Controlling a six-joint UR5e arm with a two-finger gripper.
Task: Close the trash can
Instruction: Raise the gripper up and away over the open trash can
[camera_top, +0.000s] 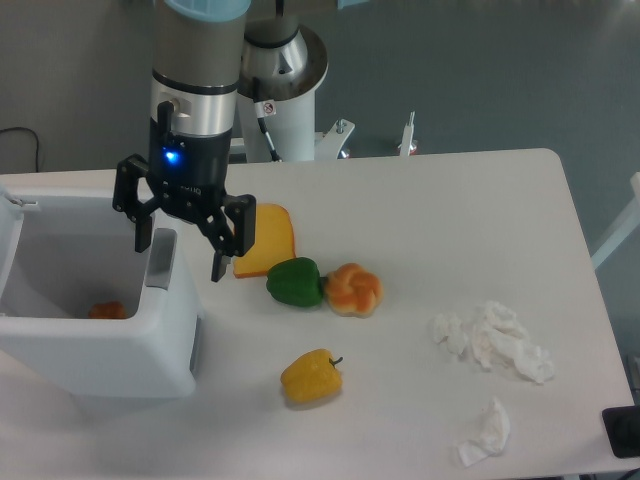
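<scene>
White counter (450, 200), open trash can (100, 340), end effector (182, 250) spread empty above its right wall.
Lid, not clearly seen, should be located before pushing.

One fixed camera looks down (from the front) across the table (450, 200).

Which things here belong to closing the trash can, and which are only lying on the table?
Belong to the job:
trash can, open
hand, open, above the bin's right wall

Only lying about:
cheese wedge
green pepper
bread roll
yellow pepper
crumpled tissues
orange item inside the bin
</scene>
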